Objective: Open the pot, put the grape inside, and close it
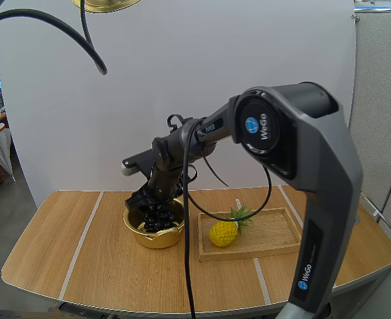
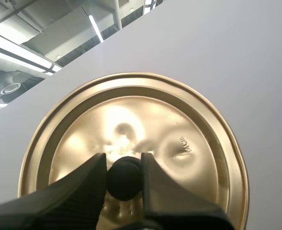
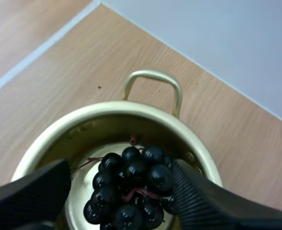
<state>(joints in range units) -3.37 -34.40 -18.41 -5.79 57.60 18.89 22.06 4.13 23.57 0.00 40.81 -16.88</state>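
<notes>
L gripper [image 2: 124, 162] clamps knob [image 2: 125, 179] of lid [image 2: 179, 143], parked at high view's top edge, leaving pot [image 1: 158, 239] clear; R gripper [image 3: 121, 166] spread open round grapes [image 3: 131, 187] inside pot, centre-left.

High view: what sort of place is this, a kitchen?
Probably a robot test bench, not a kitchen: a robot arm reaches over grapes in a gold pot on a wooden table, beside a pineapple on a tray.
</notes>
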